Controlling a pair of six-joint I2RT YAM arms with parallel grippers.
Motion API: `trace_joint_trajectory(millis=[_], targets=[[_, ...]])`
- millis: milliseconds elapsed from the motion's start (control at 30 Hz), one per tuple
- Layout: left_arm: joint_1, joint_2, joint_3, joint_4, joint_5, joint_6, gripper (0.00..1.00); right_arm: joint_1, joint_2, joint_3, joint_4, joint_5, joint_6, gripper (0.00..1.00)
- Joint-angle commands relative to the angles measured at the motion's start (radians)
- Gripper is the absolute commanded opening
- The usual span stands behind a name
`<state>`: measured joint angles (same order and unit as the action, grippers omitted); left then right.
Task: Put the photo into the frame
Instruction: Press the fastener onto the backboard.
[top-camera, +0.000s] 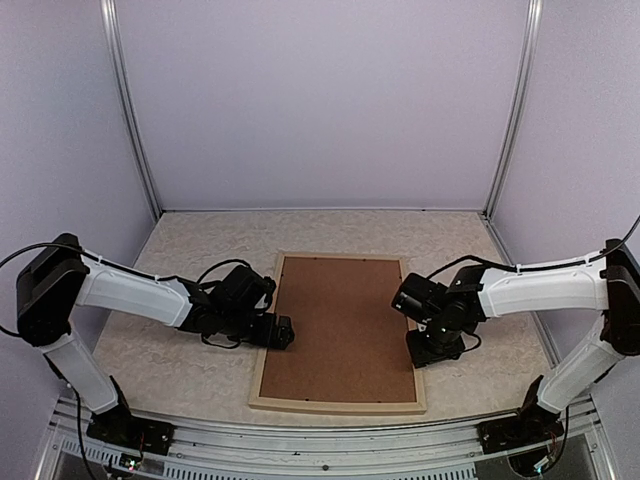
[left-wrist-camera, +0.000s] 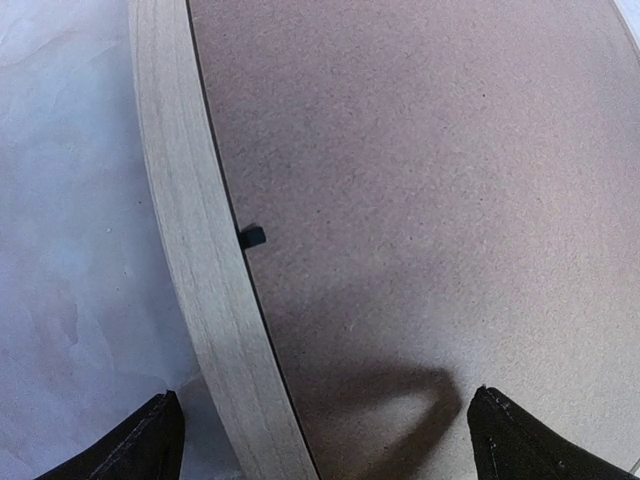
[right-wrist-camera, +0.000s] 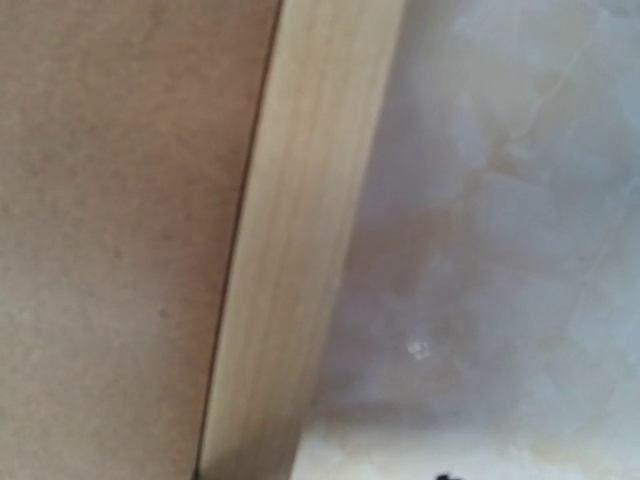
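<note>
The frame (top-camera: 335, 405) of pale wood lies flat on the table, and a brown backing board (top-camera: 340, 320) fills its opening. The photo is hidden. My left gripper (top-camera: 283, 333) is low over the frame's left rail (left-wrist-camera: 200, 270). It is open (left-wrist-camera: 324, 393), with one fingertip (left-wrist-camera: 150, 440) outside the rail, the other (left-wrist-camera: 520, 440) over the board (left-wrist-camera: 430, 180), and nothing held. My right gripper (top-camera: 420, 345) sits at the frame's right rail (right-wrist-camera: 290, 260). Its fingers barely show in the right wrist view, which looks down on the rail and the board (right-wrist-camera: 110, 220).
A small black tab (left-wrist-camera: 251, 237) juts from the left rail's inner edge onto the board. The pale mottled tabletop (top-camera: 200, 250) surrounds the frame, with lilac walls on three sides and a metal rail (top-camera: 320, 450) along the near edge.
</note>
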<state>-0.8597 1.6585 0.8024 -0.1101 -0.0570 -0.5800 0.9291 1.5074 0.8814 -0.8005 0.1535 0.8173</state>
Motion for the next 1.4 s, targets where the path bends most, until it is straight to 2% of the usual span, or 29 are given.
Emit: trace_joint_trajectory(millis=[0,367,567,800,1067,1367], targets=[[-0.022,0.006,-0.030,-0.004,0.011,-0.025,0.98,0.040,0.086,0.017,0.031,-0.011,0.023,0.48],[-0.063,0.027,-0.040,0.010,0.001,-0.047,0.98,0.113,0.230,0.083,0.041,-0.006,0.066,0.48],[-0.084,0.025,-0.033,-0.029,-0.060,-0.056,0.98,0.135,0.309,0.145,0.009,0.022,0.080,0.48],[-0.084,-0.040,-0.019,-0.106,-0.161,-0.052,0.98,0.128,0.161,0.143,0.047,0.043,0.056,0.48],[-0.084,-0.060,0.002,-0.138,-0.184,-0.046,0.99,0.052,-0.011,0.048,0.024,0.044,0.058,0.47],[-0.084,-0.043,0.009,-0.142,-0.181,-0.041,0.98,0.013,-0.008,0.013,-0.006,0.038,0.039,0.47]])
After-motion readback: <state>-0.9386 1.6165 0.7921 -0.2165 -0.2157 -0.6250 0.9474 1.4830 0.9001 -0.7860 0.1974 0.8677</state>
